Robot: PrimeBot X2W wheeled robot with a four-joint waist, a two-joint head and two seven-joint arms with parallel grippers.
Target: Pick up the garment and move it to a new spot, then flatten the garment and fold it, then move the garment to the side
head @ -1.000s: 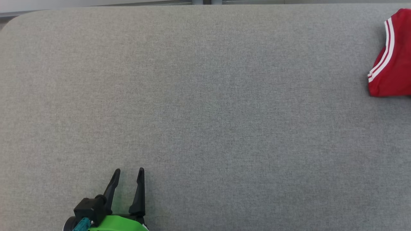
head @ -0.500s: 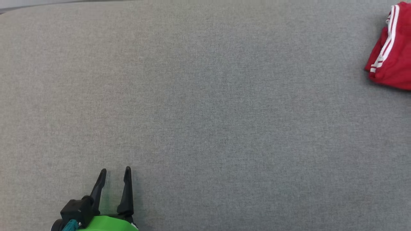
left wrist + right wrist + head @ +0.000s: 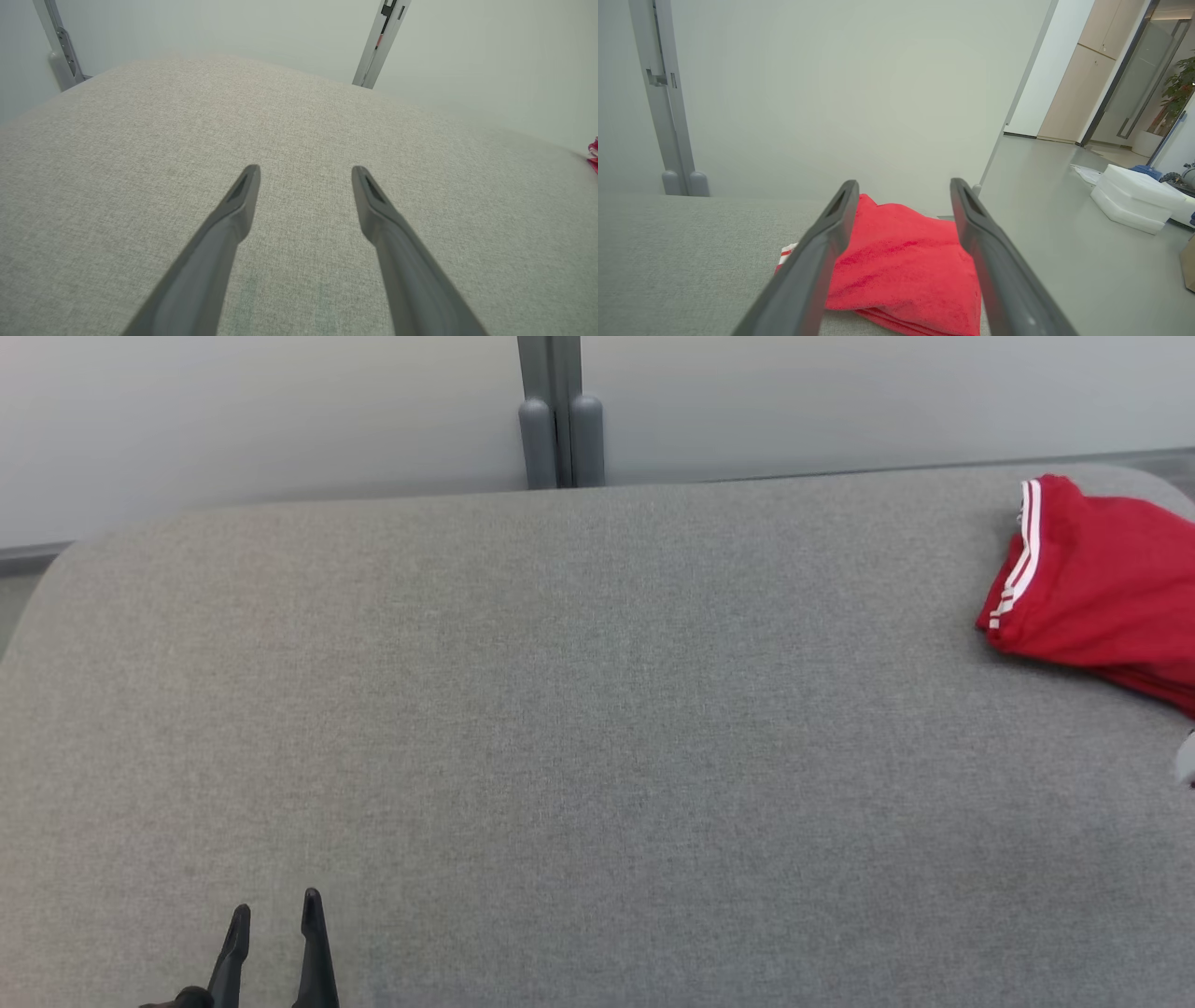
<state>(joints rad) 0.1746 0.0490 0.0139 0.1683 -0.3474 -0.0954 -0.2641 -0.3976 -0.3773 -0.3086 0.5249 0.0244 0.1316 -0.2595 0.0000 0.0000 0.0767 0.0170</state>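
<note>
**While nothing is gripped, the folded red cloth garment with white stripes point(image 3: 1092, 588) lies at the far right corner of the grey fabric-covered table point(image 3: 597, 709)**

If you look to the lower left of your head view, you find your left gripper point(image 3: 275, 903). Its two long dark fingers point up the table, spread apart with nothing between them. The garment is well apart from it, across the table, with its white-striped edge turned toward the middle. Behind the table's far edge stands a pale wall point(image 3: 280, 420) with a grey upright post point(image 3: 558, 429) against it.

From the left wrist camera, your left gripper point(image 3: 304, 170) hangs over the table point(image 3: 140, 140), jaws wide, and a sliver of the garment point(image 3: 593, 156) shows at the right edge.

From the right wrist camera, your right gripper point(image 3: 904, 183) also has its jaws spread and pinches nothing. The garment point(image 3: 901, 261) lies below and beyond the fingers, showing between them, in stacked layers at the end of the table point(image 3: 668, 242). You cannot tell from this angle whether a finger brushes the cloth. Past the table, white foam blocks point(image 3: 1129, 196) sit on the grey floor point(image 3: 1041, 233).
</note>
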